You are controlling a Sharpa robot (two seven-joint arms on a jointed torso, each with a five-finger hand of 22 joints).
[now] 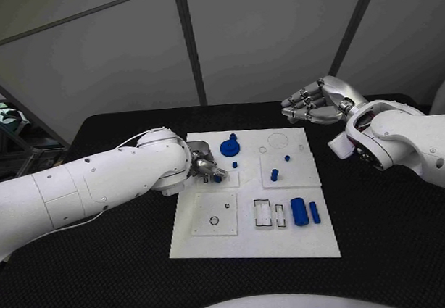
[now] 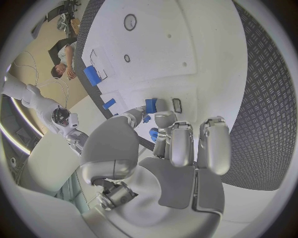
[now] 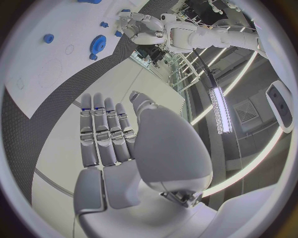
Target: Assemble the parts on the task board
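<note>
The white task board [image 1: 253, 235] lies in the middle of the table. My left hand [image 1: 205, 166] hangs over its left edge and is opening beside a small blue part [image 1: 216, 176]; the left wrist view shows that part [image 2: 151, 106] at the fingertips [image 2: 165, 120], beside a small dark slot [image 2: 177, 105]. A blue gear [image 1: 231, 149] stands at the board's far side, with short blue pegs [image 1: 274, 174] near the middle. A thick blue cylinder [image 1: 299, 211] and a thinner one [image 1: 315, 212] lie at the right. My right hand [image 1: 318, 103] is raised beyond the far right corner, fingers straight, holding nothing.
A square plate with a small hole [image 1: 215, 214] and a framed rectangular cut-out [image 1: 263, 214] sit on the board's near half. A faint ring [image 1: 277, 140] marks the far right. Black table [image 1: 106, 266] surrounds the board. Grey panel walls stand behind.
</note>
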